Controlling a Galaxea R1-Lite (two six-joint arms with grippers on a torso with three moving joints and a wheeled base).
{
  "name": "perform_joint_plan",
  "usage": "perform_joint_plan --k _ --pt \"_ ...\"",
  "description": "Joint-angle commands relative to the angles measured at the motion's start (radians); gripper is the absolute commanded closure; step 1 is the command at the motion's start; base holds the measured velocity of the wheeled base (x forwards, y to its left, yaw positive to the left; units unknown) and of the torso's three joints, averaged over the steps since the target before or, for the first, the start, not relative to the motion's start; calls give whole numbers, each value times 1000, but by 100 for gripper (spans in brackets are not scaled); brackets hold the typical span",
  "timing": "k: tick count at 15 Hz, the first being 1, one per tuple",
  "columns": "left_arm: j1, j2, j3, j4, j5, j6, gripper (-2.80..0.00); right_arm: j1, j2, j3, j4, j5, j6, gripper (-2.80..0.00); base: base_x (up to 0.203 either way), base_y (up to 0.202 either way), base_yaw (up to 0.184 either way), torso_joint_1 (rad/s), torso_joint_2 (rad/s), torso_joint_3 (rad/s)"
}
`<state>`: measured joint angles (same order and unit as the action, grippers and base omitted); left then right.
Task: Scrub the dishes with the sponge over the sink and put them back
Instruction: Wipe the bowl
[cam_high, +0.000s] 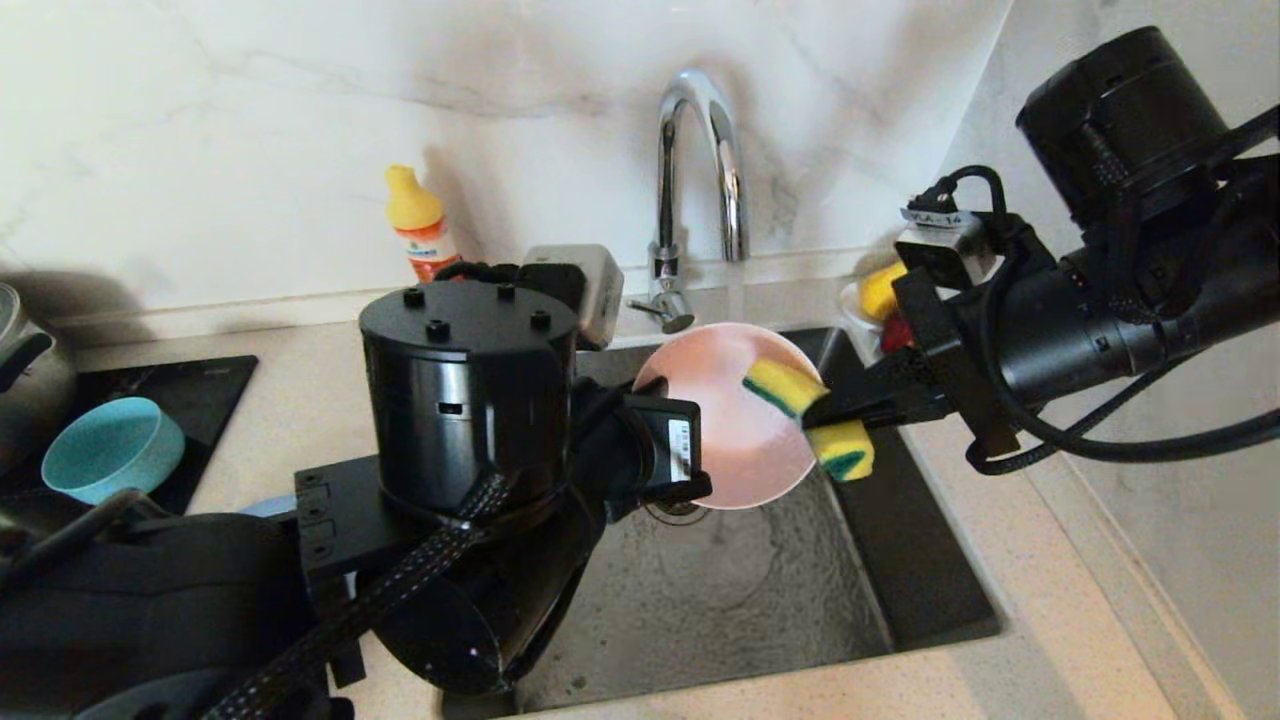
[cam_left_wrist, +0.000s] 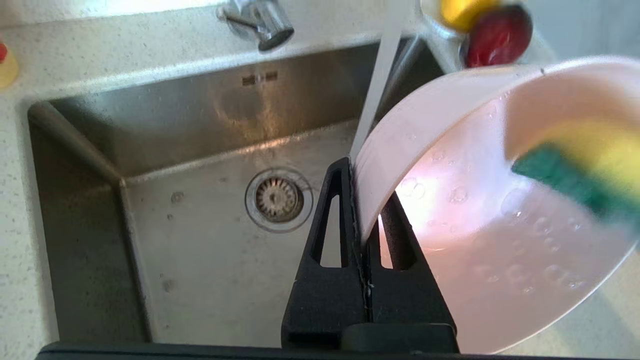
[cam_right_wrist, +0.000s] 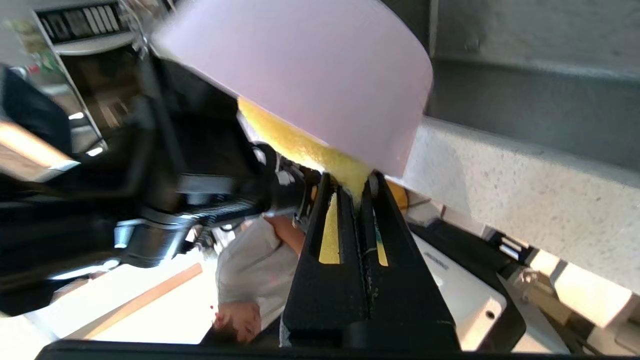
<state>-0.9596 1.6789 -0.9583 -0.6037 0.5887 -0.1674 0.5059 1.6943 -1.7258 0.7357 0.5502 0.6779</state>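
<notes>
Over the sink (cam_high: 700, 590), the left gripper (cam_high: 690, 480) pinches the tilted pale pink shallow bowl (cam_high: 730, 420) by its rim at seven o'clock, while the right gripper (cam_high: 825, 410), clamped on the sponge (cam_high: 810, 415), presses it inside the bowl at three o'clock

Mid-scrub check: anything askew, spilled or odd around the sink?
Nothing stands out. The left gripper pinches the pink bowl by its rim, tilted over the sink, while the right gripper presses the sponge into it. The tap is running; its stream falls into the basin.
</notes>
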Motion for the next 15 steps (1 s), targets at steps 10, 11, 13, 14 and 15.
perform_joint_plan --k 10,11,13,14,15 --pt "4 5 -19 -16 2 -3 0 93 97 -71 1 2 5 0 0 0 0 0 0 0" --pt "4 2 -13 -16 2 -3 0 88 101 -89 1 2 6 0 0 0 0 0 0 0" --pt "4 -3 -8 -16 2 -6 0 77 99 -117 2 2 6 0 0 0 0 0 0 0" --pt "4 -6 -7 -16 2 -6 0 66 94 -131 2 2 8 0 0 0 0 0 0 0" --pt "4 -8 -5 -16 2 -6 0 57 90 -145 3 3 9 0 0 0 0 0 0 0"
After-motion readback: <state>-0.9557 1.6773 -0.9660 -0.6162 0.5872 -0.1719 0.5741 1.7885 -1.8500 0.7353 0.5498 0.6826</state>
